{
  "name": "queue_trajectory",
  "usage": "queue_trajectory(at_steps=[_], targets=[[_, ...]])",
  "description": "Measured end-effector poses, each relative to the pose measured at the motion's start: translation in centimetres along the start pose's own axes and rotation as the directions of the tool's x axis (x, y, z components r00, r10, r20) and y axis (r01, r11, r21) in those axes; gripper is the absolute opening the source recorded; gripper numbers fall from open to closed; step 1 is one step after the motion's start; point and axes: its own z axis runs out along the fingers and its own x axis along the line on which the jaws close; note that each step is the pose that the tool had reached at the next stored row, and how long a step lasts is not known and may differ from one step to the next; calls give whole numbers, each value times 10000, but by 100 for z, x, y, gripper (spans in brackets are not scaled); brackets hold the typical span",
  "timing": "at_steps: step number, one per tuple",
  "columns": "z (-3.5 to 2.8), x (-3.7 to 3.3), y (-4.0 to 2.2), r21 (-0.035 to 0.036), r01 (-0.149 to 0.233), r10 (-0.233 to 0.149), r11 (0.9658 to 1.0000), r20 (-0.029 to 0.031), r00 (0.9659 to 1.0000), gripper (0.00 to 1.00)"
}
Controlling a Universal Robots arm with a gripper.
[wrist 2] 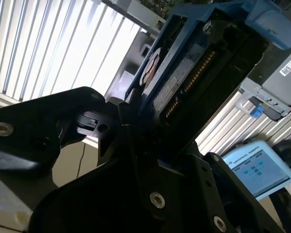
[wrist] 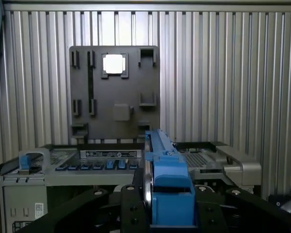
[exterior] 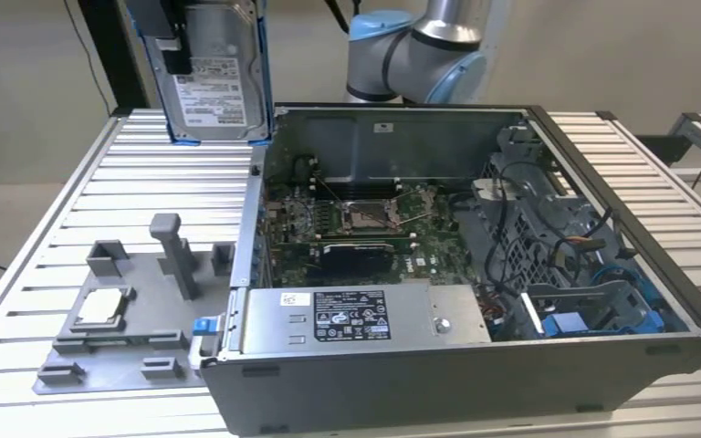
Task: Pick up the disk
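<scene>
Exterior view's far left: the disk (exterior: 219, 82) hangs upright above the table (exterior: 83, 182), clear of the open computer case (exterior: 473, 274). It stays aloft because the gripper (wrist: 169, 201) pinches its blue frame between black fingers (wrist: 132, 209).

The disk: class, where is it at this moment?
In the exterior view the disk hangs upright at upper left, above the slatted table beside the open computer case's back corner; the first wrist view shows the gripper clamping it.

Open computer case (exterior: 448, 383) beside a grey fixture plate (exterior: 143, 321) holding a square chip (exterior: 99, 307)
</scene>
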Motion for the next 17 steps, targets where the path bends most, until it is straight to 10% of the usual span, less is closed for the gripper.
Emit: queue_trajectory(at_steps=[17], targets=[[45, -27, -771, 0, 0, 0, 10000, 36, 10000, 0]])
